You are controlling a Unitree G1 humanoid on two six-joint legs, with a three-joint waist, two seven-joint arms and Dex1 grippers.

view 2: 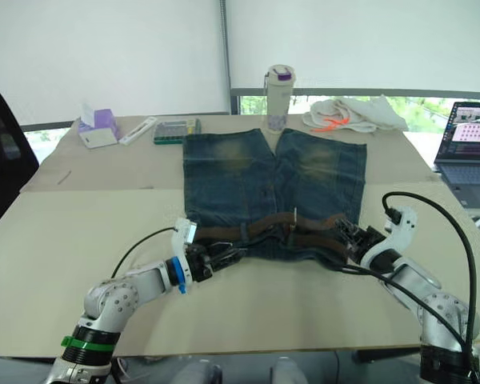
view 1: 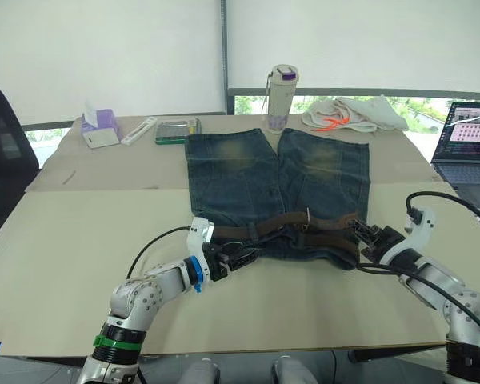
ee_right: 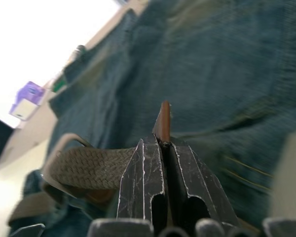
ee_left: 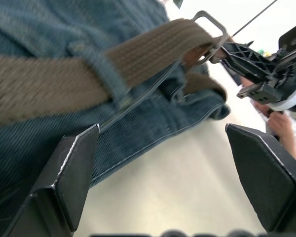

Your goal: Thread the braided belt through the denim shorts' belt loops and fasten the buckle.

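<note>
- The denim shorts lie flat on the cardboard-covered table, waistband toward me, legs pointing away
- The braided belt runs along the waistband, already under at least one of the belt loops, with the silver buckle standing near the middle of the waist
- My right gripper is clamped on the brown belt tip, jaws pressed together with the leather end poking up between them, at the right end of the waistband
- My left gripper has its jaws spread wide with nothing between them, beside the left end of the waistband, just off the denim edge
- I judge the belt light, limp and floppy: it will buckle if pushed, so it should be pulled by the stiffer tip I hold
- The weave looks grippy, unlikely to slip
- The denim is soft and will drag along; my left should pin the waistband near the buckle
</note>
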